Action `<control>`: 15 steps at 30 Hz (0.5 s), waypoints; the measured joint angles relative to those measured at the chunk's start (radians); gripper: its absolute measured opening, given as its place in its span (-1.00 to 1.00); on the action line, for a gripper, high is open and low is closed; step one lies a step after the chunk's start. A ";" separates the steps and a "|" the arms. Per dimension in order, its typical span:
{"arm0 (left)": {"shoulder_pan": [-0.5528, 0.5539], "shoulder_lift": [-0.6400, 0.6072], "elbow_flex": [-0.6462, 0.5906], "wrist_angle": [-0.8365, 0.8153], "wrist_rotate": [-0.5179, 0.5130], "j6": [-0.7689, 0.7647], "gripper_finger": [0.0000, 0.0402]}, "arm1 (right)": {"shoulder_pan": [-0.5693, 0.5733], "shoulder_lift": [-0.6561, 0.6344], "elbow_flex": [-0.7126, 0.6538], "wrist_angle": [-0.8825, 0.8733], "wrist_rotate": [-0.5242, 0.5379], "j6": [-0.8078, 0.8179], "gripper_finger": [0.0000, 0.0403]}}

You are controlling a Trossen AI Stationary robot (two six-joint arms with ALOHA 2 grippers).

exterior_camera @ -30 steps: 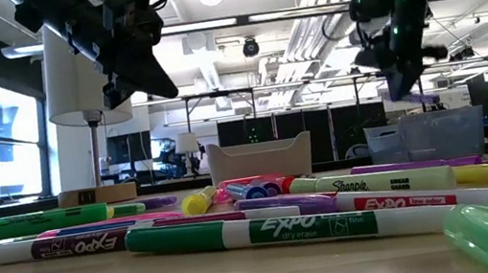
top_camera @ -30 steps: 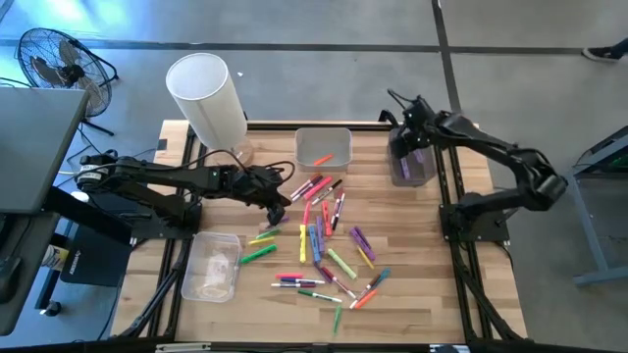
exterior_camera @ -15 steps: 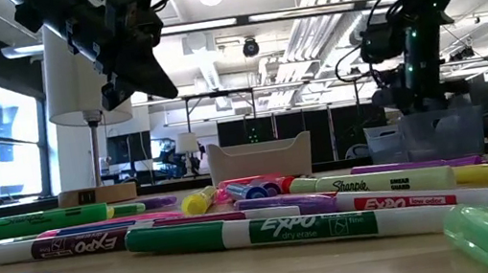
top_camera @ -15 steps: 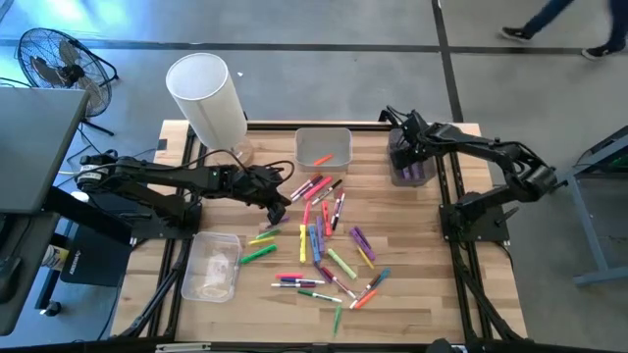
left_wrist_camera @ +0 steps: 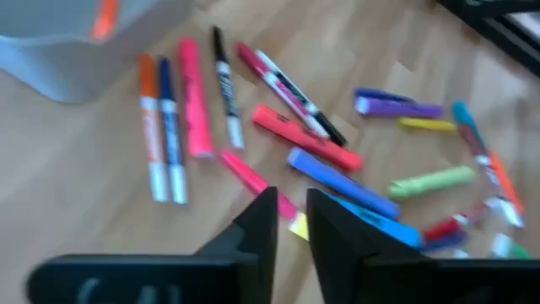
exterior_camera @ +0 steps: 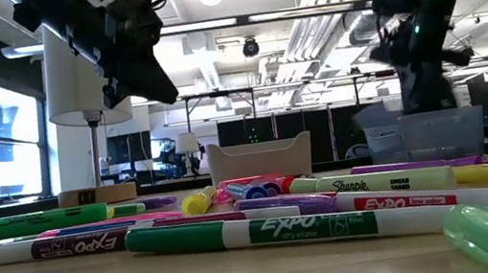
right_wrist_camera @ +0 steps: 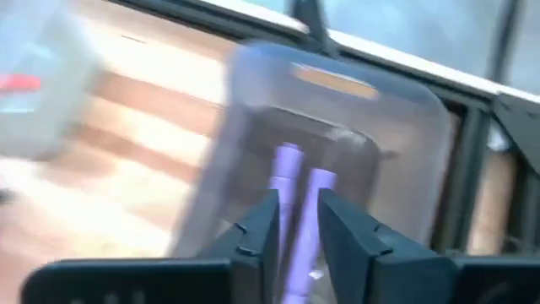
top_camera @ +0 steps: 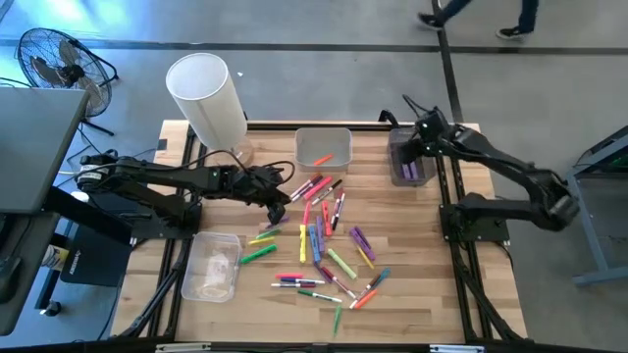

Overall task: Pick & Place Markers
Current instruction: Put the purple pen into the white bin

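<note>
markers (top_camera: 324, 245) scattered, long axes pointing variously

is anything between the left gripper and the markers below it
Nothing visible. The left gripper hangs over the markers with only bare table between; its fingers stand slightly apart and hold nothing.

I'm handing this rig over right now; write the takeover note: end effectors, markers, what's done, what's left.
Left end effector: empty, narrow gap, hovering over the pile's left edge.
Right end effector: empty, narrow gap, above the right bin.
Done: purple markers lie in the right bin; one orange marker in the middle bin.
Left: most markers lie scattered mid-table.
The front-left bin holds no markers.
</note>
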 joint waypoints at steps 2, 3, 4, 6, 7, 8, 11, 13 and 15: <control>0.000 0.010 0.000 -0.003 -0.046 0.001 -0.53 | 0.046 -0.070 0.000 -0.006 -0.021 0.004 -0.76; 0.001 0.011 -0.001 -0.009 -0.054 0.007 -0.49 | 0.078 -0.101 0.000 -0.009 -0.025 0.014 -0.82; 0.001 0.013 -0.002 -0.006 -0.055 0.022 -0.47 | 0.111 -0.130 0.001 -0.016 -0.025 0.028 -0.88; 0.000 0.021 -0.001 -0.008 -0.053 0.060 -0.45 | 0.188 -0.175 0.001 -0.028 -0.023 0.052 -0.97; 0.000 0.028 -0.001 -0.015 -0.053 0.069 -0.45 | 0.231 -0.190 0.001 -0.032 -0.015 0.073 -0.98; 0.000 0.042 0.000 -0.014 -0.052 0.070 -0.45 | 0.275 -0.202 0.001 -0.039 0.001 0.102 -0.97; 0.000 0.097 0.038 -0.105 -0.046 0.070 -0.45 | 0.411 -0.210 0.001 -0.078 0.059 0.185 -0.97; 0.000 0.151 0.082 -0.187 -0.044 0.070 -0.45 | 0.494 -0.200 0.001 -0.099 0.108 0.239 -0.99; 0.000 0.205 0.122 -0.269 -0.028 0.073 -0.45 | 0.567 -0.184 0.001 -0.108 0.155 0.297 -0.99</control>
